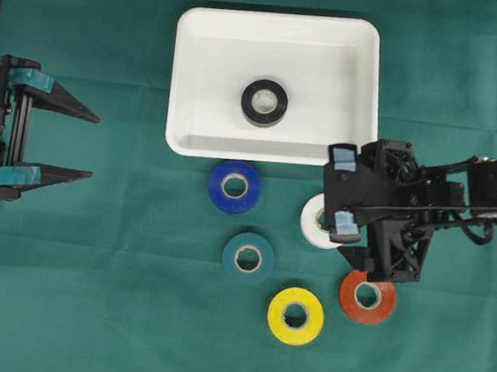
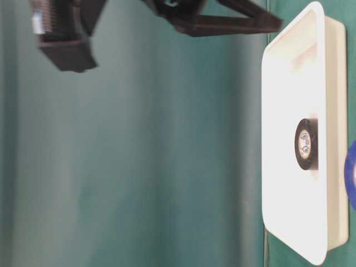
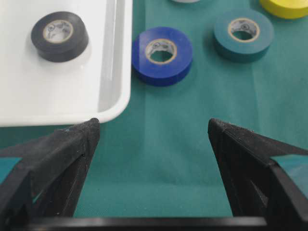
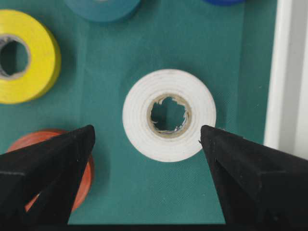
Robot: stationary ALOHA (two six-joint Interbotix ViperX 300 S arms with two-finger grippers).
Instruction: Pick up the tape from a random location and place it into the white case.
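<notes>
my right gripper point(image 1: 344, 191) hangs over the green cloth point(image 1: 86, 293) just below the white case point(image 1: 185, 73), its fingers spread wide and pinching nothing. through my right wrist view the white tape roll point(image 4: 169, 114) lies flat on the cloth ahead of the two black fingertips point(image 4: 77, 142), roughly centred between them and untouched; from overhead my gripper covers part of that roll. the white case sits at the top middle of the cloth and a black tape roll point(image 1: 264, 102) rests flat inside it, near its centre. outside the case, a blue roll point(image 1: 234, 186) lies just beside the near rim, a teal roll point(image 1: 248, 257) below that, a yellow roll point(image 1: 295, 315) lower and to the right, and an orange roll point(image 1: 368, 296) partly under my right arm. my left gripper point(image 1: 88, 144) is off at the left edge, well apart from the rolls, fingers also spread wide and holding nothing.
</notes>
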